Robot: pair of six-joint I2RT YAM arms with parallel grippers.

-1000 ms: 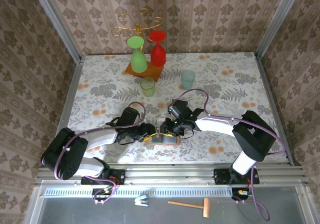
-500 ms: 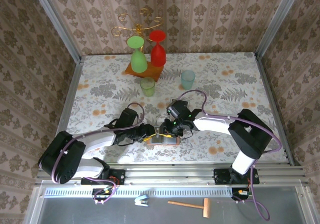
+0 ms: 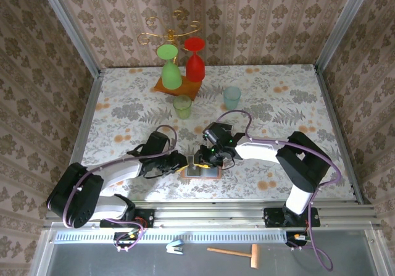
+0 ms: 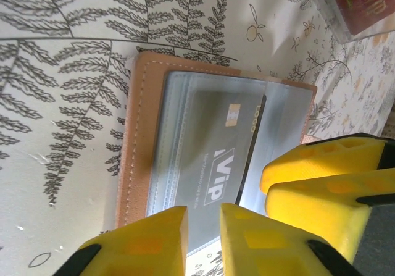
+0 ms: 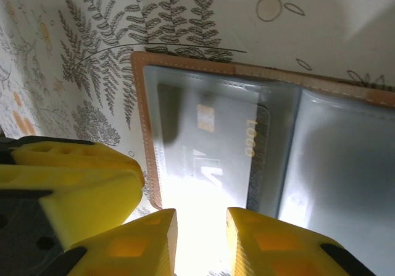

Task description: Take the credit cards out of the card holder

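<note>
One card (image 4: 216, 158) sat in the open holder (image 4: 131, 140) (a red card (image 4: 364, 4) lay outside); left gripper (image 4: 202, 217) and right gripper (image 5: 200, 223) showed narrow jaws, grip unclear.

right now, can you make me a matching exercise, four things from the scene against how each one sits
1 card holder
2 grey vip card
3 pale teal cup
4 red glass

a upside down
b lying open flat
c mouth up
d inside a clear sleeve

Pairs: 1-b, 2-d, 3-c, 4-a
</note>
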